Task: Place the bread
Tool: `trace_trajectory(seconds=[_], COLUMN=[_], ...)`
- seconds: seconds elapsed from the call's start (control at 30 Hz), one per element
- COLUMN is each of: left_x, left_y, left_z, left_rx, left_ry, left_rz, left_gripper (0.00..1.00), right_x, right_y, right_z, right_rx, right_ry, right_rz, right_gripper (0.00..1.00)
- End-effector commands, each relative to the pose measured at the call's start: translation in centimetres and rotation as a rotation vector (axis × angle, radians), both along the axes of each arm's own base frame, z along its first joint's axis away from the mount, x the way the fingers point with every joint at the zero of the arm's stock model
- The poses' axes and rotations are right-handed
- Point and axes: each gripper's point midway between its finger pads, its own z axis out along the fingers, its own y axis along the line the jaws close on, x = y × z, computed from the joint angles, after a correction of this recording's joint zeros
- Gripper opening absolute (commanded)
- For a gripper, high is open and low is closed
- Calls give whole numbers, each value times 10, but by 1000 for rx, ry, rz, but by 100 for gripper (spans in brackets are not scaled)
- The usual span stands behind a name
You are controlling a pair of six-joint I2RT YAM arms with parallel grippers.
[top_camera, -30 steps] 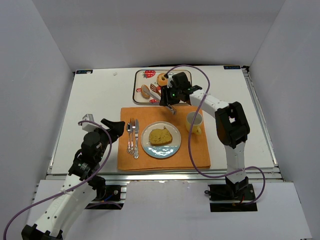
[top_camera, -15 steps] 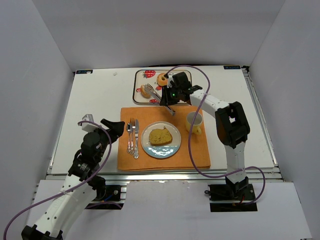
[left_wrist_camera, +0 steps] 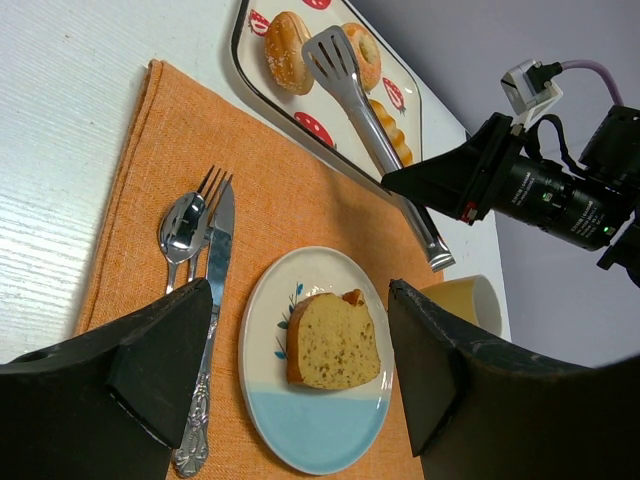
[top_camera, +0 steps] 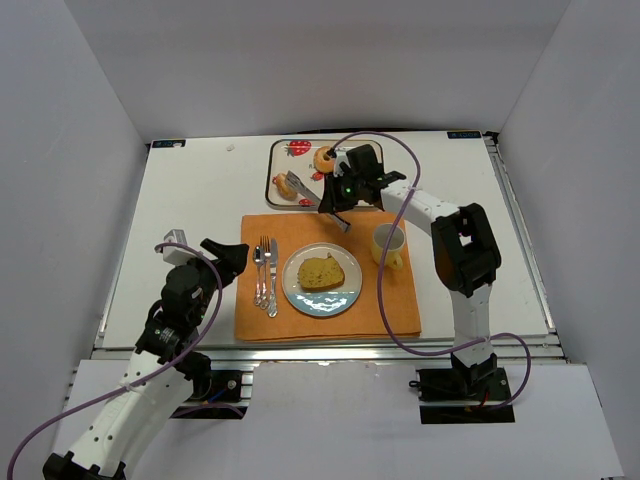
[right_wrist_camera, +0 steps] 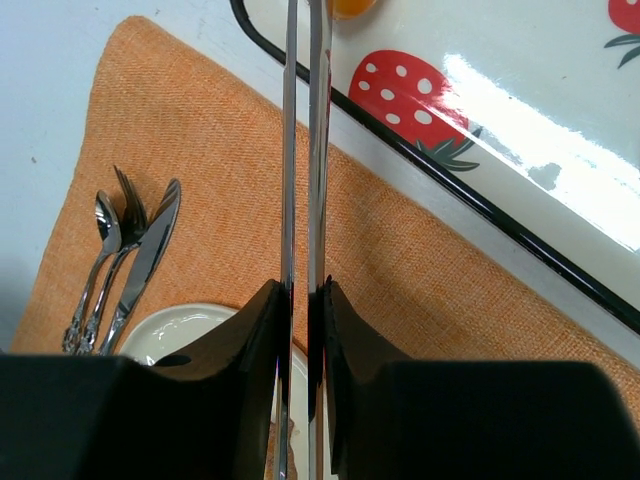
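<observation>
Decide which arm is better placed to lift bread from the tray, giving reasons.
Right. The right gripper is shut on the tongs, tips over the tray; the left gripper hangs open beside the placemat.

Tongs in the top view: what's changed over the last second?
The right gripper squeezed the tongs nearly shut, their head swinging slightly left over the tray. The left gripper stayed open and parked; bread slice on the plate, cutlery and mug unmoved.

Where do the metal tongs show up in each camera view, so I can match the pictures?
Top external: tongs upper centre, angled across the near edge of the tray.
Left wrist: tongs right of centre, head over the tray.
Right wrist: tongs dead centre, two vertical blades.
Shared landmark: the orange placemat.
</observation>
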Motion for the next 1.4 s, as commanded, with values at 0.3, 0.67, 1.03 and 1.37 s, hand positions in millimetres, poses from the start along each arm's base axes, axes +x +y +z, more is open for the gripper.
trace_trajectory(seconds=[0.3,0.67,1.03,1.37], left_x=[0,0,0,-4], left_y=[4,4,5,5], left_z=[3,5,8,8], left_rx=[-4,-6,12,-1], left_ry=[-8,-16,-26,-36], left_rz=[17,19,19,11], left_gripper=[80,80,80,80], right_x=[7,-63,-177,-249], right_y=[-13,-29,-99,-162], right_z=[74,104,106,60], right_rx=[111,145,-43,-279], right_ry=[-153,-246,-516,-694], right_rz=[87,385,706,938], right_gripper=[2,0,0,0])
